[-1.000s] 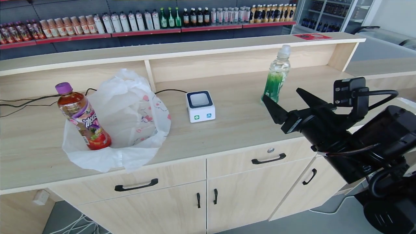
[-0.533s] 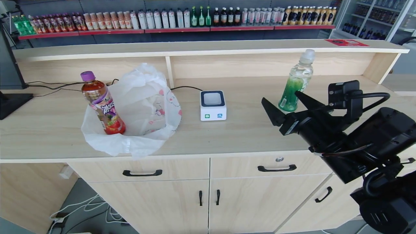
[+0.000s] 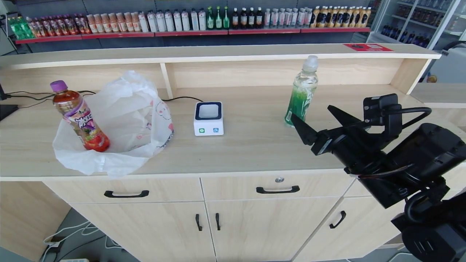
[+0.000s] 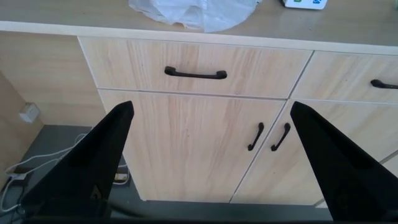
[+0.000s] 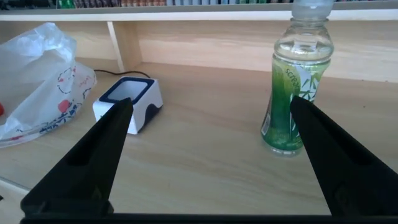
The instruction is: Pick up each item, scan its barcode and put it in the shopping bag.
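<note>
You have two bottles on the counter [image 3: 255, 145], well apart. One is a red tea bottle [image 3: 78, 118] with a purple cap, standing tilted inside the single white shopping bag [image 3: 123, 112] at the counter's left end. The bag's mouth is open and its rim is slumped around the bottle's base. The other is a green bottle [image 3: 301, 92] with a clear cap, upright on the bare wood toward the right end. One white barcode scanner [image 3: 208, 118] sits between bag and green bottle, nearer the bag, its dark window facing up. One black cable [image 3: 182, 98] runs from it toward the back wall.

Your right gripper [image 3: 310, 111] hangs over the counter's front right part with its two black fingers spread wide and nothing between them. In the head view one fingertip lies just in front of the green bottle's base; you cannot tell whether it touches. From the right wrist view the right gripper [image 5: 210, 102] faces the green bottle [image 5: 292, 87], the scanner [image 5: 140, 93] and the bag [image 5: 43, 81].

Your left gripper [image 4: 209, 106] is in front of the counter, a little higher than its top, facing the cabinet fronts, with its two fingers also wide apart and empty.

Under the counter you can count two drawer handles [image 3: 126, 194] and three door handles [image 3: 197, 222]. Behind it, one long red shelf [image 3: 189, 32] carries a row of bottles too many to count.
</note>
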Controlling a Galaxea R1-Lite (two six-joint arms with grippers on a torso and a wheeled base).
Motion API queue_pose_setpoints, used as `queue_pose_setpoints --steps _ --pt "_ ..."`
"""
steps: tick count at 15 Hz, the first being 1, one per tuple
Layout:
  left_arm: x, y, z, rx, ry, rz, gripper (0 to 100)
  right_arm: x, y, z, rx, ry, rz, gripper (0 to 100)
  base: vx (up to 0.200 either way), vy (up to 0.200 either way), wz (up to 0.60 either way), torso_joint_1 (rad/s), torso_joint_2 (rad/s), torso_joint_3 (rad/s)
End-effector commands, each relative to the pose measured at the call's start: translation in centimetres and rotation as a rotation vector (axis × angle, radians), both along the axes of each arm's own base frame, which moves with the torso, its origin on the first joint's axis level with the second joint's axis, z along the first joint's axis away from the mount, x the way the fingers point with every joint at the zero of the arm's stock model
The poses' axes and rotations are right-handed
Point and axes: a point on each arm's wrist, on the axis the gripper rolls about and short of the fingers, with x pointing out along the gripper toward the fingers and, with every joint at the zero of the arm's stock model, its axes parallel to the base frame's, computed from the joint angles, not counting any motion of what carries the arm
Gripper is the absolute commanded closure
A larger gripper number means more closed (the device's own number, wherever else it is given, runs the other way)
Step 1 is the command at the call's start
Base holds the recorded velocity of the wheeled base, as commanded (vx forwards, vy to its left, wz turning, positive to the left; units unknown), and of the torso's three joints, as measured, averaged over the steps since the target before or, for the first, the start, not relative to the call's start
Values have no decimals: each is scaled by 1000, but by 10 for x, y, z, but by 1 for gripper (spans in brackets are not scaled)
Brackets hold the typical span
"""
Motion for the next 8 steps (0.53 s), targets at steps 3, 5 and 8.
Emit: queue_pose_setpoints --steps 3,5,8 --pt "0 0 0 0 -1 0 0 1 0 -2 -4 7 0 0 0 -200 0 1 1 4" --pt "0 0 0 0 1 0 0 2 2 -6 -9 17 3 0 0 -200 300 5 5 2" --pt "0 0 0 3 -1 0 0 5 4 -9 -13 25 3 0 0 -67 0 1 1 -1"
